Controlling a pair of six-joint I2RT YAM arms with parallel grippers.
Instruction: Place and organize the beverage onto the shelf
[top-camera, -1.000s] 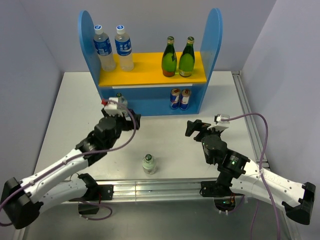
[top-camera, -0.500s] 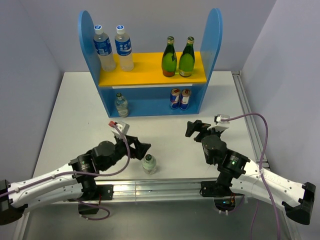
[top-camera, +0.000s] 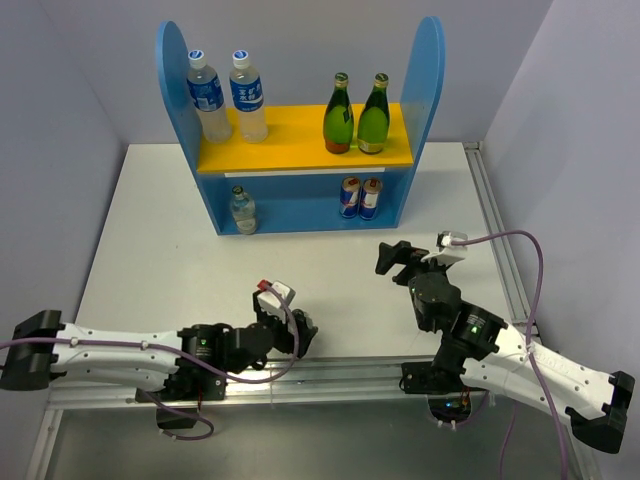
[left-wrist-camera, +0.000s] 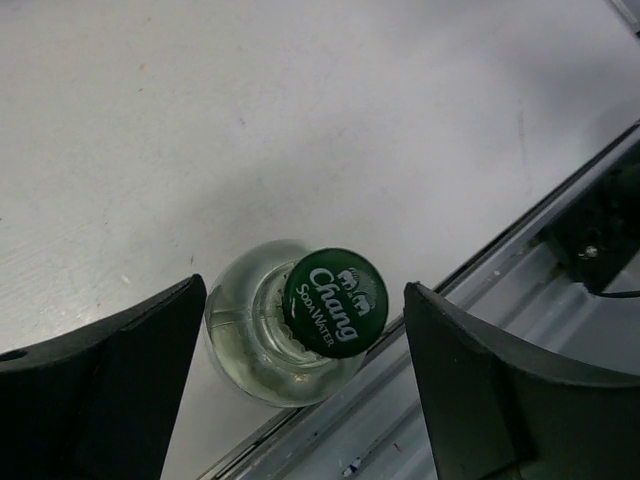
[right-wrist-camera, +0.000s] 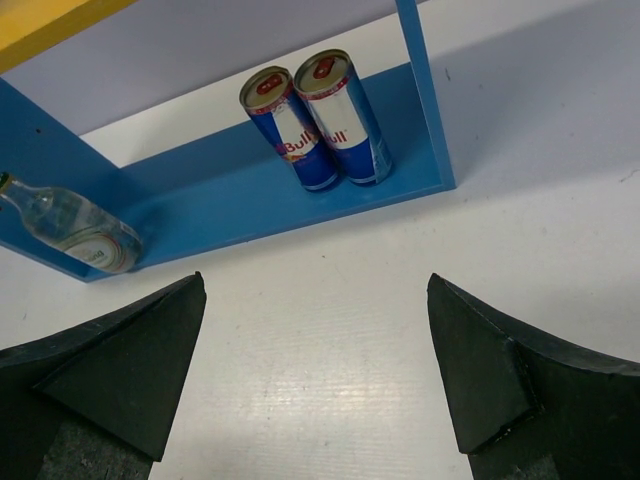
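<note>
- White tabletop (top-camera: 150, 240) carries everything, with grey walls around it.
- Left gripper (left-wrist-camera: 304, 290): jaws wide apart, astride an upright soda-water bottle (left-wrist-camera: 262, 355) (clear glass, green cap) at the table's near edge beside the metal rail (left-wrist-camera: 480, 300). No firm grip shows.
- Right gripper (right-wrist-camera: 316, 285): jaws wide apart with nothing between them, facing the lower tier of the shelf (top-camera: 300, 130).
- At the far side, its yellow board holds two water bottles (top-camera: 208, 95) and two green bottles (top-camera: 340, 115). Below stand a clear bottle (top-camera: 242, 210) on the left and two Red Bull cans (top-camera: 360, 197) on the right.
</note>
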